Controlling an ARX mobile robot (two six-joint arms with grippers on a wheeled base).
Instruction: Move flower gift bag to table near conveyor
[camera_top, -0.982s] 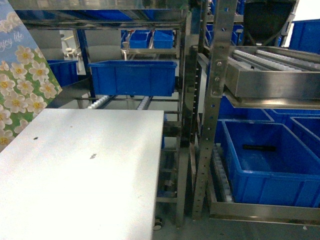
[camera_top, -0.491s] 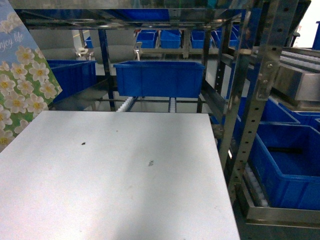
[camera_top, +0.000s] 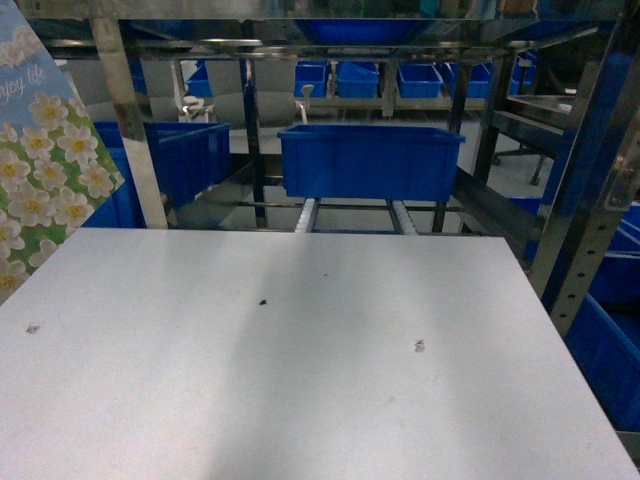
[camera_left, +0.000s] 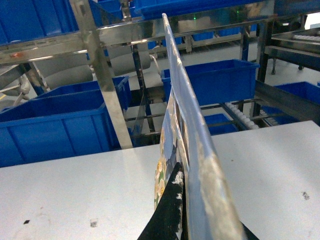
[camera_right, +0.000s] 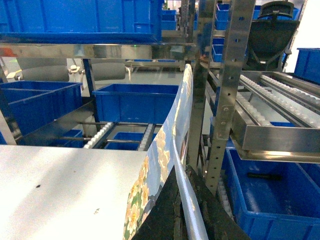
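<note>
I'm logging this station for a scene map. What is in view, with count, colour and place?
flower gift bag: one in the head view, floral print, far left; each wrist view shows a bag edge-on.
table: one, pale grey-white, foreground.
dark marks: three, small, on the table top.
conveyor: one, shiny steel with white rollers, behind the table.
blue bins: several, on the rack; one sits on the roller tracks.
black object: one, in a low bin, right wrist view.
left gripper: black, shut on the bag.
right gripper: black, shut on a bag.
</note>
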